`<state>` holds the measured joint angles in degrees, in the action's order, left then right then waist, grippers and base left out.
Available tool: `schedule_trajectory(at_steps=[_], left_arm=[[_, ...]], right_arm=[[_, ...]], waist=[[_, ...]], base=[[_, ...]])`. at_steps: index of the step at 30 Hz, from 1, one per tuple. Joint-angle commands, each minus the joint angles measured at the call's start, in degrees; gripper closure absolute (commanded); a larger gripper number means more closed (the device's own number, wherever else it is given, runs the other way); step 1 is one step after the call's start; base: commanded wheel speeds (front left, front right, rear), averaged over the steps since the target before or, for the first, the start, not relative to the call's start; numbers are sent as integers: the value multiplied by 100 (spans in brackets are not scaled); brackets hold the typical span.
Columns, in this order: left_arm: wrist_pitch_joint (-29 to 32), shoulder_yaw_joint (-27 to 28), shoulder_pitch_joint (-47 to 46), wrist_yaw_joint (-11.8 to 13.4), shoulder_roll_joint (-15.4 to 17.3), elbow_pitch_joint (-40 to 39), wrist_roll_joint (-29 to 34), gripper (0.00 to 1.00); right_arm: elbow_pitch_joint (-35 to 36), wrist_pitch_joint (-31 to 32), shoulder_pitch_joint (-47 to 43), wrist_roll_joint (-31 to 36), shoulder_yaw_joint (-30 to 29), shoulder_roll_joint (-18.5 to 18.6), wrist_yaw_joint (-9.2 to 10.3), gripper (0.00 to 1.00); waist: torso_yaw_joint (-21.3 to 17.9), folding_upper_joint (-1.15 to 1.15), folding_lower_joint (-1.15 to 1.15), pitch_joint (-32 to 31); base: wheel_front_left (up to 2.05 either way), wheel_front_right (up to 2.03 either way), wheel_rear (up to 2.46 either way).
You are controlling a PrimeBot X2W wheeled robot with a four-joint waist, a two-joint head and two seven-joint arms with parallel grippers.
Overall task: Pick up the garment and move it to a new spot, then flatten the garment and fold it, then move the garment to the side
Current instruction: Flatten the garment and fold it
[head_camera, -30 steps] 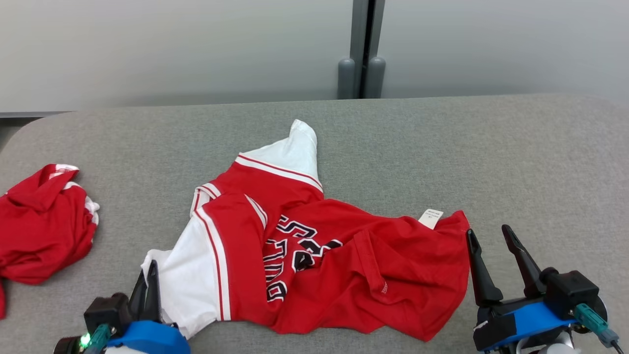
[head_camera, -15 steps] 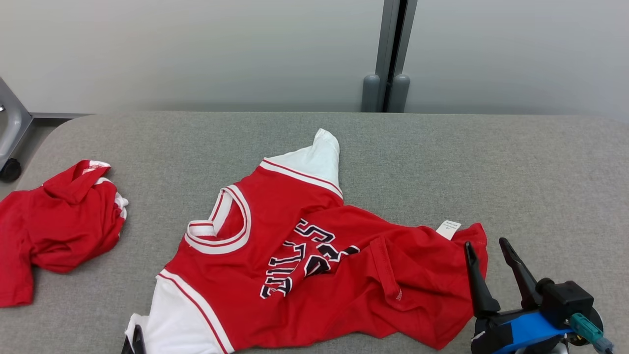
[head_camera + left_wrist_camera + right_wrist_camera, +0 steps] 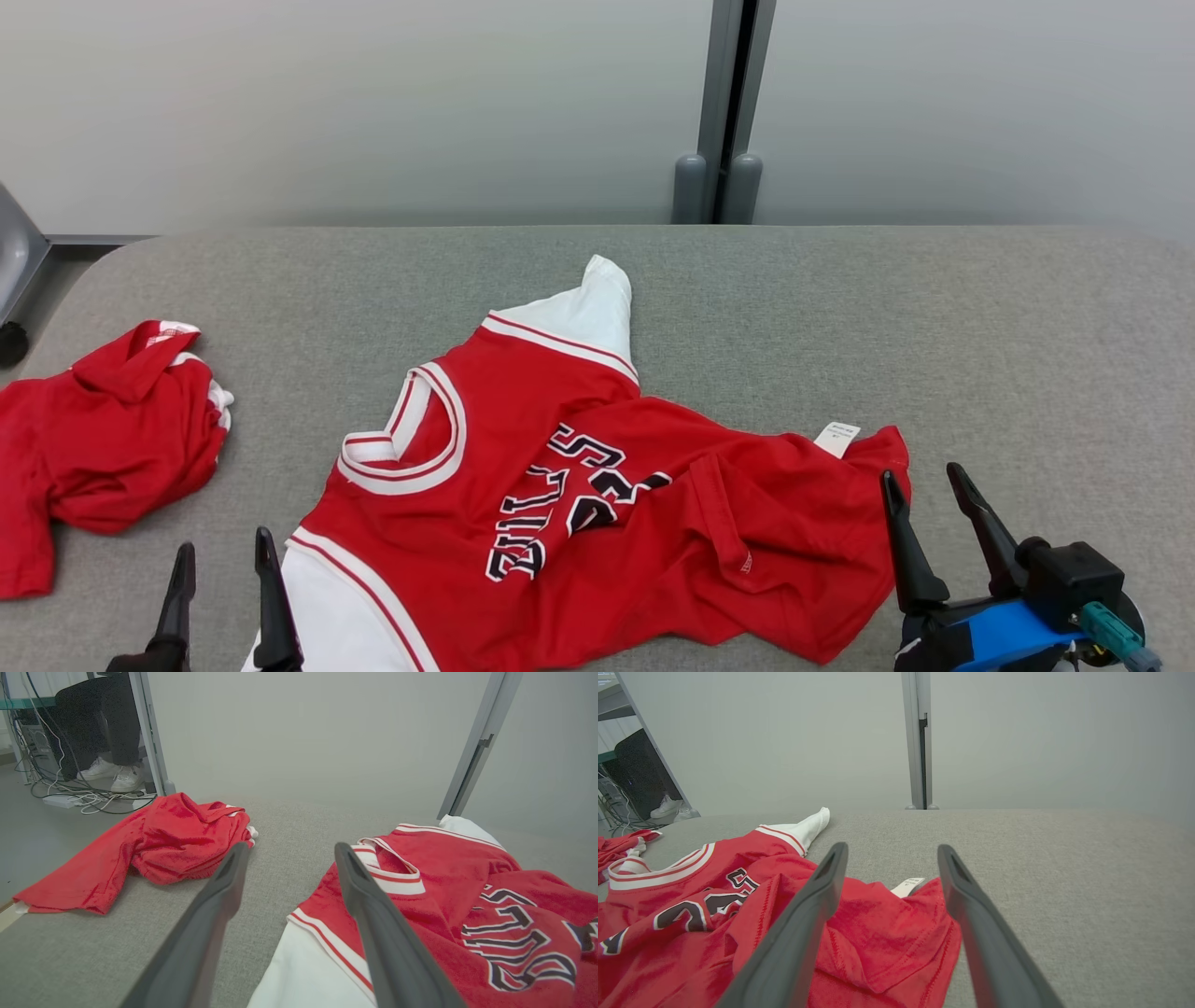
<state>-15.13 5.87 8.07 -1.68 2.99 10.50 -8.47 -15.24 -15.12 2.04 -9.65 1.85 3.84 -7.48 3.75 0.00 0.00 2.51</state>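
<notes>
The garment (image 3: 597, 504) is a red jersey with white sleeves and dark lettering, spread but rumpled on the grey table (image 3: 980, 336), collar to the left, a white tag near its right hem. In the left wrist view its collar lies right of my fingers and the white sleeve shows between them and behind the right one. My left gripper (image 3: 224, 551) stands open at the near left, just beside the white sleeve, holding nothing. My right gripper (image 3: 924, 476) is open at the jersey's right hem, over the red cloth (image 3: 878, 933), nothing between its fingers.
A second red garment (image 3: 103, 439) lies bunched at the table's left edge (image 3: 154, 849). A grey partition post (image 3: 719, 112) stands behind the table. In the left wrist view a person's legs and shoes (image 3: 112, 772) and floor cables show beyond the left edge.
My left gripper let go of the white sleeve and opened, now standing beside it. The jersey's collar side unfolded and lies flatter. The camera shifted; the right gripper stayed open.
</notes>
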Motion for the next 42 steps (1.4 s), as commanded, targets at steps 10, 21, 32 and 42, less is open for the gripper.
schedule_trajectory(at_steps=[10, 21, 32, 42], left_arm=[[-2, -315, -231, -58, -11, -537, 233, 0], [-2, -418, -451, -95, -11, -248, 297, 0], [-2, -449, -449, -44, -12, -173, 247, 0], [-2, -598, -638, -16, -12, -136, 180, 0]], right_arm=[[-16, -3, -59, 9, -26, 54, -2, 0], [-103, -3, -103, 41, -83, 33, -2, 0], [-409, -4, 383, 136, 108, 301, -2, 0], [-1815, -3, 1537, 215, 404, 722, -2, 0]], waist=[[-212, 0, 0, -52], [-295, 0, 0, -46], [-193, 0, 0, 2], [8, 0, 0, 204]], base=[[0, 0, 0], [0, 0, 0], [0, 0, 0], [0, 0, 0]])
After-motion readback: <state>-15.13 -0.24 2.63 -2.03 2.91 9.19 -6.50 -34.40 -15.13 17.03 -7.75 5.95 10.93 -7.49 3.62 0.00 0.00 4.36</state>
